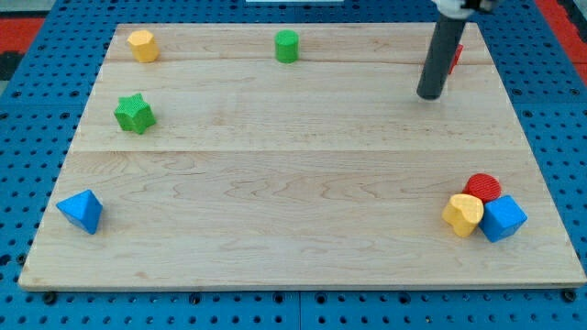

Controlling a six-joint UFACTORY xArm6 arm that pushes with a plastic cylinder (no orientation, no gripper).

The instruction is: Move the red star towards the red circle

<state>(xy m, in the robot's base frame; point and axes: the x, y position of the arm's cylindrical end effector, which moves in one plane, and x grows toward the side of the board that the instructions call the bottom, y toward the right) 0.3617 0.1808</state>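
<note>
The red star point(455, 58) sits near the board's top right edge, mostly hidden behind my rod; only a small red part shows. The red circle point(483, 186) lies at the lower right, touching a yellow block point(463, 214) and a blue cube point(503, 218). My tip point(428, 95) rests on the board just below and left of the red star; I cannot tell if it touches it.
A yellow block point(142, 44) is at the top left, a green cylinder point(287, 46) at the top middle, a green star point(135, 113) at the left, a blue block point(82, 211) at the lower left. The wooden board point(293, 165) lies on a blue perforated base.
</note>
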